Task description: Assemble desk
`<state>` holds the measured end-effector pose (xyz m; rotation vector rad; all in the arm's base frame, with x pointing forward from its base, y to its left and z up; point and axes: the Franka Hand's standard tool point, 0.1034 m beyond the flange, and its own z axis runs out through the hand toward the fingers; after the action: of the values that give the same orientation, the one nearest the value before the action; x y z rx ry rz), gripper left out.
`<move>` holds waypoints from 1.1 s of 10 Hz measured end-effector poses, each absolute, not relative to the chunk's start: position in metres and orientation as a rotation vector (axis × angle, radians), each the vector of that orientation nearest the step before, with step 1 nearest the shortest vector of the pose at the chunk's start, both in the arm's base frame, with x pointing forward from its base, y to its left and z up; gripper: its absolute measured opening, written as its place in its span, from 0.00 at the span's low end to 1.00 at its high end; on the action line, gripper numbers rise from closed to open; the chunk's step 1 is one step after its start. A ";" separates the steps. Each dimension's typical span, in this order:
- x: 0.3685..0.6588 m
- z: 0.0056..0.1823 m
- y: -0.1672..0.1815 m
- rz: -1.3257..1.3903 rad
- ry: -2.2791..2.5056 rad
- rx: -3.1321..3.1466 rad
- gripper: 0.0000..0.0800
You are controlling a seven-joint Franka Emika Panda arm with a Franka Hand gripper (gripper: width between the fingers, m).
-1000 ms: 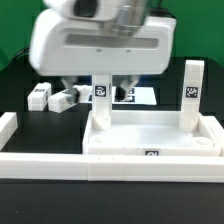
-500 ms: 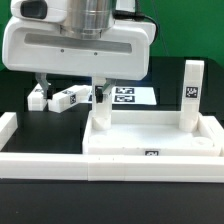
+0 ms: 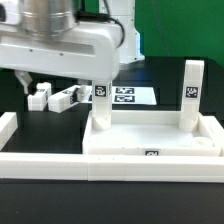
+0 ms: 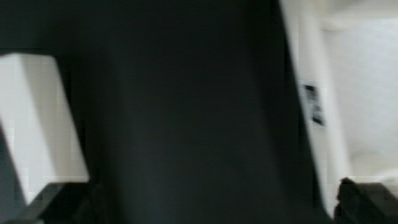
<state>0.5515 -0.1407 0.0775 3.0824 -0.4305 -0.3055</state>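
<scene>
Inside the rimmed white tabletop [image 3: 150, 141], two smooth square legs [image 3: 102, 110] [image 3: 191, 92] stand upright.

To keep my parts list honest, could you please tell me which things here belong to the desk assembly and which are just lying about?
Belonging to the job: tabletop; upright leg on the exterior view's left; upright leg on the exterior view's right; loose leg; second loose leg.
Just lying about: marker board; border rails.
</scene>
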 end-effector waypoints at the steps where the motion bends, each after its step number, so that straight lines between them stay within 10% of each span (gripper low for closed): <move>1: 0.541 0.073 -0.147 -0.330 -0.460 3.081 0.81; 11: 0.469 0.055 -0.176 -0.534 -0.866 3.070 0.81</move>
<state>0.4693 -0.1762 0.0555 3.0704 -0.8664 -0.5343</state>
